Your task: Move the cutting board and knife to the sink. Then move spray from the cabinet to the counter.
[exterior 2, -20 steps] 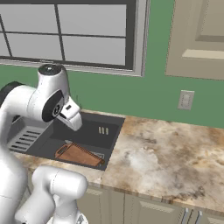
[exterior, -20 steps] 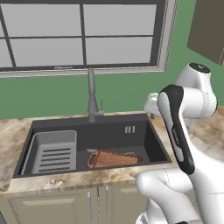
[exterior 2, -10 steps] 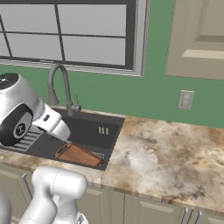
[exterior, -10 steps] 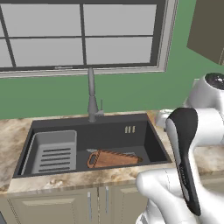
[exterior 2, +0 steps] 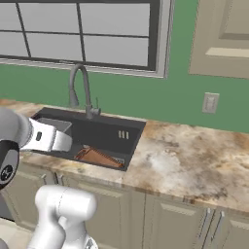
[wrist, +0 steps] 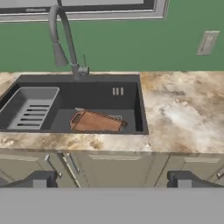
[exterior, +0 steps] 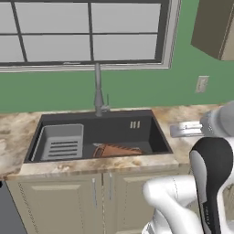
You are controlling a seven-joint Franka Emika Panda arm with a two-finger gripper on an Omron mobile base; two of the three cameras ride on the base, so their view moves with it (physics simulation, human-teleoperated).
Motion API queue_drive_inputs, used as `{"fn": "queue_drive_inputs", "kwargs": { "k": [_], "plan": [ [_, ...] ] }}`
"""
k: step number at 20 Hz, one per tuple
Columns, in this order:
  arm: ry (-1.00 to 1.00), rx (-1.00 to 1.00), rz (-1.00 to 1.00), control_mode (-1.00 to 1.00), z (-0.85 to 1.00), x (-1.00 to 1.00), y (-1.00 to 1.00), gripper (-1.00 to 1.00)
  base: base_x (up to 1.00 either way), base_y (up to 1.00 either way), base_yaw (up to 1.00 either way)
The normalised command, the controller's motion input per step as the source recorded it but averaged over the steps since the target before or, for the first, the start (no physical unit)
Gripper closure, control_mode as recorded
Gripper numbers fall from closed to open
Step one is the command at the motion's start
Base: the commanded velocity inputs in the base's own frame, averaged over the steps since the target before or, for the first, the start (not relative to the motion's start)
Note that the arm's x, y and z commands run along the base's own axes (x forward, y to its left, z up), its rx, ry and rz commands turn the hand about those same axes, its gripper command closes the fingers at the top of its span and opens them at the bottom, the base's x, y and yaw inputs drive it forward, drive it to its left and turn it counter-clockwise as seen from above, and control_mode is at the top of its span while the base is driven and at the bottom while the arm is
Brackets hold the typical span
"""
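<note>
Hand view: the gripper point(wrist: 109, 179) is seen with its fingers point(wrist: 40, 179) spread fully apart, nothing held or touched, well back from the counter point(wrist: 183, 118). The cutting board point(wrist: 97, 122) lies in the sink point(wrist: 139, 105), beside the ribbed rack point(wrist: 30, 109). A silver blade tip, likely the knife point(wrist: 80, 110), is just visible behind the board.

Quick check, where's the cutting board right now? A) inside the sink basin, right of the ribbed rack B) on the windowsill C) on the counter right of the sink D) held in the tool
A: the cutting board lies on the floor of the sink, to the right of the ribbed rack, with nothing gripping it.
</note>
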Motion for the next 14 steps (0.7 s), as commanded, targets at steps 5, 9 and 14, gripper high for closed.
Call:
{"fn": "queue_drive_inputs", "kwargs": {
  "k": [5,9,14],
  "plan": [
    [0.0,0.0,0.0,1.0,0.0,0.0,0.0,-1.0,-1.0,-0.4,-0.04],
    [0.0,0.0,0.0,1.0,0.0,0.0,0.0,-1.0,-0.94,-0.32,-0.47],
    [0.0,0.0,0.0,1.0,0.0,0.0,0.0,-1.0,-0.07,0.0,-0.97]
  ]
}}
